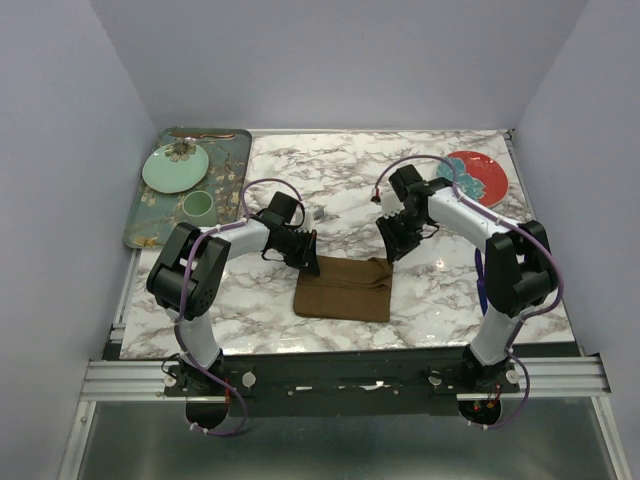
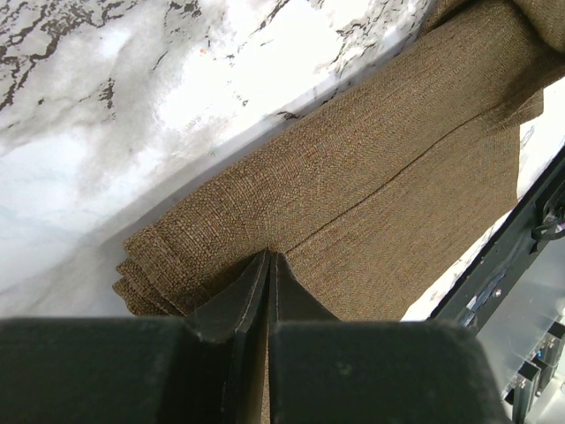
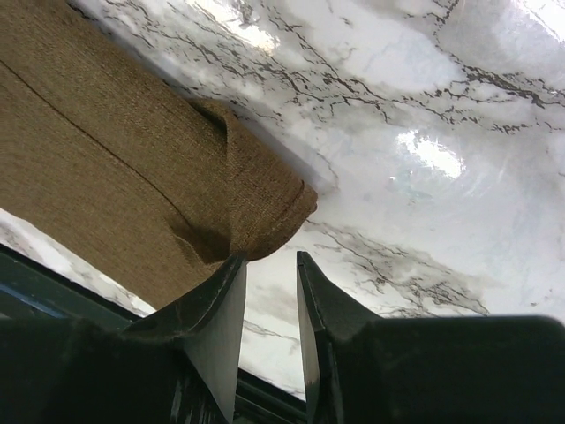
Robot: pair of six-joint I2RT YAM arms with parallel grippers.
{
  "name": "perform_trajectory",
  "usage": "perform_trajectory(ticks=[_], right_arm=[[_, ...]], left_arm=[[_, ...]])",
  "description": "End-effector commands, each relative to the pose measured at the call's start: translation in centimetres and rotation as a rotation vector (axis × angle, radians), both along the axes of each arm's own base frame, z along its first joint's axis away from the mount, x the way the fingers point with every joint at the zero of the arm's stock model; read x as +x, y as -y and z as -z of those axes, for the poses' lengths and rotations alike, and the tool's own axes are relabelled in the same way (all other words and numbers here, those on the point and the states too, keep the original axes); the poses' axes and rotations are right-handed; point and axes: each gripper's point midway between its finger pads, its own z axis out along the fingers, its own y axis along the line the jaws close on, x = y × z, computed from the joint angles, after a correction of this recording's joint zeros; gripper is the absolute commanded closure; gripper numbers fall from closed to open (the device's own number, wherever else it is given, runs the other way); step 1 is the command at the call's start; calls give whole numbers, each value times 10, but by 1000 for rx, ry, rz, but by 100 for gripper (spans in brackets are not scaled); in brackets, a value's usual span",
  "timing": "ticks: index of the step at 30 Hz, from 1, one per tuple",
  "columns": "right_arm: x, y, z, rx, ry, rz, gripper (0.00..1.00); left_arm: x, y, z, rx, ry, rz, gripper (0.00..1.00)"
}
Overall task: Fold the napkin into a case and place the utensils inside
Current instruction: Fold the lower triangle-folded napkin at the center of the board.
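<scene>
Folding is judged partly done: the napkin [image 1: 343, 290] is seen on the marble table [image 1: 430, 300], toward 6 o'clock from its middle. It is already doubled into a flat layered rectangle, though the narrow long case has not yet been formed. The left gripper [image 2: 267, 258] is set at the cloth's 10 o'clock corner, its jaws pressed together on a fold seam, a layer apparently pinched. The right gripper [image 3: 269, 258] is held at the 2 o'clock corner, jaws slightly spread with nothing between them, the rounded cloth corner just beside the tips. No utensil has been placed inside. The blue-handled utensil [image 1: 479, 280] lies at 3 o'clock of the napkin, partly hidden by the right arm, and the copper-brown utensil [image 1: 200, 133] lies on the tray [image 1: 137, 215] at 10 o'clock. Further folding and both insertions are judged to remain
</scene>
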Motion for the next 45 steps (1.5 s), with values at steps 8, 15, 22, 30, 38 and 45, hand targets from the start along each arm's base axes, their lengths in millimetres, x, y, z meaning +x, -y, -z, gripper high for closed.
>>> perform_trajectory(ticks=[8, 15, 22, 30, 38, 45], right_arm=[[12, -10, -9, 92, -52, 91, 59], [4, -9, 2, 88, -108, 86, 61], [-4, -11, 1, 104, -141, 77, 69], [-24, -9, 10, 115, -193, 63, 90], [-39, -6, 33, 100, -228, 55, 94], [-37, -2, 59, 33, -228, 73, 94]], left_arm=[[-10, -11, 16, 76, -20, 2, 88], [-8, -10, 15, 75, -21, 1, 88], [-9, -11, 16, 79, -21, 2, 88], [-8, -11, 16, 82, -29, -11, 88], [-11, -12, 18, 85, -46, -32, 88], [-12, -6, 12, 29, -59, -45, 87]])
